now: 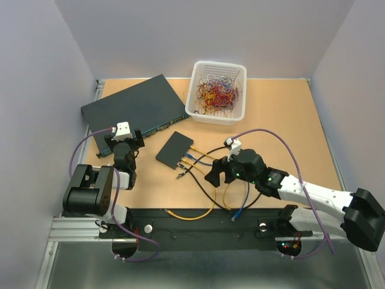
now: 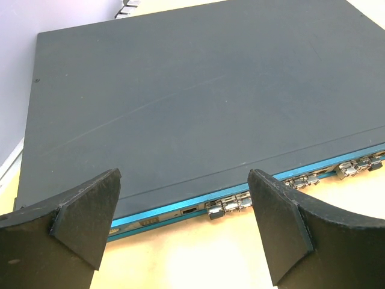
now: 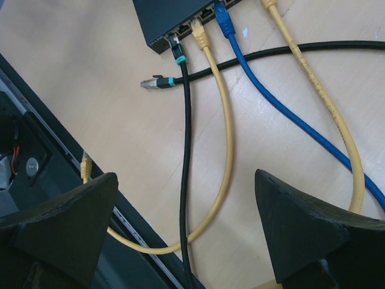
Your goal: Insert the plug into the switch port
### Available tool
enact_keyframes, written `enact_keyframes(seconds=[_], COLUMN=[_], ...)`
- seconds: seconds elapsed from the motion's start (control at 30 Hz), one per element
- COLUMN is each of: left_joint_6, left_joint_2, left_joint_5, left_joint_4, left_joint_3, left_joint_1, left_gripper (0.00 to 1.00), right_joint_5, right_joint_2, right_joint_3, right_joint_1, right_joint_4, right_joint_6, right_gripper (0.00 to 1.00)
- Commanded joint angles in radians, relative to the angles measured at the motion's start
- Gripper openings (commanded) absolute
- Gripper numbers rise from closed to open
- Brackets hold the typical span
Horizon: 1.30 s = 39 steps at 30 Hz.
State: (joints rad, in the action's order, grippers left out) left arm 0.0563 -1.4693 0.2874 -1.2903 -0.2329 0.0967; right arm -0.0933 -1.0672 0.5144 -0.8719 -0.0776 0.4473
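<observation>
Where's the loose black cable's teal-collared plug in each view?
Top external: the loose teal-collared plug lies centre-frame, just below the small flat black box.
Left wrist: not in it.
Right wrist: upper left, below the box's corner.
Shared landmark: that black box, in the top and right wrist views.

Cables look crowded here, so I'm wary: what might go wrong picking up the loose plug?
The loose plug lies right beside a plugged-in black cable; the open right hand may snag both. The switch is unheld, so pushing the plug in may slide it.
</observation>
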Motion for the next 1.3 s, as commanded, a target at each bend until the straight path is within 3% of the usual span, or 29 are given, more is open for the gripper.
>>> enact_keyframes(seconds=[0.0,0.3,1.27], left_joint_6=[0.025,0.023,0.023], left_joint_2=[0.007,0.009,0.007], left_joint_5=[0.001,0.001,0.001], left_joint_4=[-0.284,-0.284,-0.284], left_joint_3=[0.001,0.001,0.0], left_joint_1=[0.003,0.003,0.003], left_gripper=[0.99,0.99,0.99], right_joint_5=[0.064,0.17,0.158], right_joint_2=[0.009,0.013,-0.057], right_joint_3=[0.041,0.081,0.111], right_joint_1=[-0.007,-0.009,-0.007], right_joint_4=[0.022,0.099,0.145], right_joint_6=[0.024,0.071,0.054], right_gripper=[1.0,1.0,1.0])
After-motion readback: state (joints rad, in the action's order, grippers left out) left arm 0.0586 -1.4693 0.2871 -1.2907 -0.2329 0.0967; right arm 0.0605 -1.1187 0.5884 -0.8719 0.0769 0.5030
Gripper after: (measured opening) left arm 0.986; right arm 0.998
